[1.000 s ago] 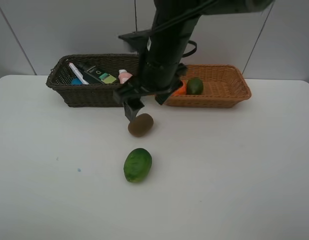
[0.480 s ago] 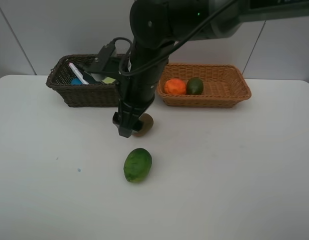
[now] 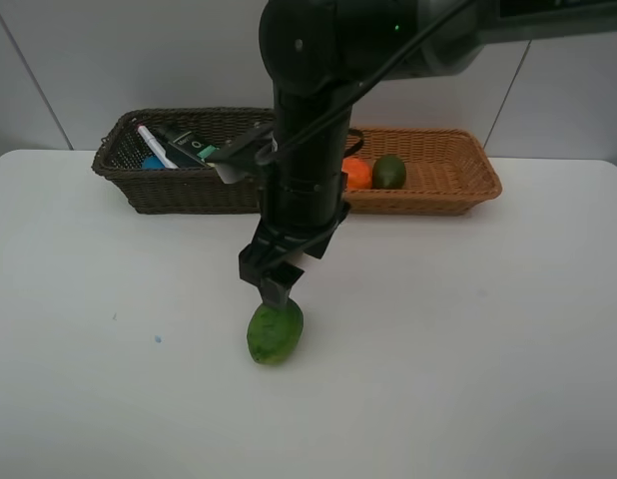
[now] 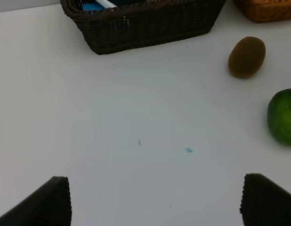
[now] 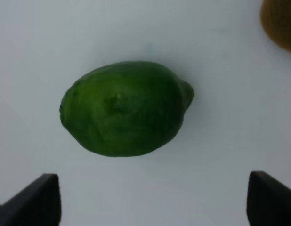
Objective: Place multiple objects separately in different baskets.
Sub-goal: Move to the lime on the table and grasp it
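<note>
White table carried the loose green oval fruit, used as reference below. Right arm stood near-vertical over it. Dark brown basket sat behind-left of it, well apart. Tan basket sat behind-right of it. Right gripper hung directly above it, jaws spread wider than the fruit, nothing grasped. Left gripper was off to its side over bare table, jaws released, empty. Kiwi lay near it, on the basket side. Orange and second green fruit were behind it in the tan basket. Dark green bottle and red-capped marker were in the dark one.
</note>
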You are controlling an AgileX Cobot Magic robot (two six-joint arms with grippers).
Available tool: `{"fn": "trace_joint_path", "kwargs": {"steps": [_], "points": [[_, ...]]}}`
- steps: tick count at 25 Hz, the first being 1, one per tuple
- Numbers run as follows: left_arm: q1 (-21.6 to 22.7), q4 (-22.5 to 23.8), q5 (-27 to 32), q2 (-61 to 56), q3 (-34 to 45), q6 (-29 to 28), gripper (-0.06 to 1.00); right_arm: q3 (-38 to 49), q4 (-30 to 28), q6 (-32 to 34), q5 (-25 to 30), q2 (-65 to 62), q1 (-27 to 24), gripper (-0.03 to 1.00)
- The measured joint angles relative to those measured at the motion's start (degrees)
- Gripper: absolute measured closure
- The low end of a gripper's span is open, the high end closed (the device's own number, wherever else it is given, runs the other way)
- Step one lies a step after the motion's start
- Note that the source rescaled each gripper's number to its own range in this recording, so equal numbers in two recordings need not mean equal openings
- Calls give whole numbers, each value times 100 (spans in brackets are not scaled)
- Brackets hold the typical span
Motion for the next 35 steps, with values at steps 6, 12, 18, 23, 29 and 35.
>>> {"fn": "trace_joint_path", "kwargs": {"steps": [6,12,18,23,29,35], "points": [[0,0,0,0,0,0,-2,0,-733,3573,58,0,0,-1],[0,0,0,0,0,0,-2,0,-516,5298,-145,0,-315,-1],[0,0,0,0,0,0,-2,0,423,5958,-184,0,-440,-1],[0,0,0,0,0,0,-2,370,570,6210,-308,0,-265,-2],[0,0,0,0,0,0,-2,1003,762,6268,-1151,0,-77,-3],[0,0,0,0,0,0,-2,1009,961,6268,-1988,0,77,-3]]}}
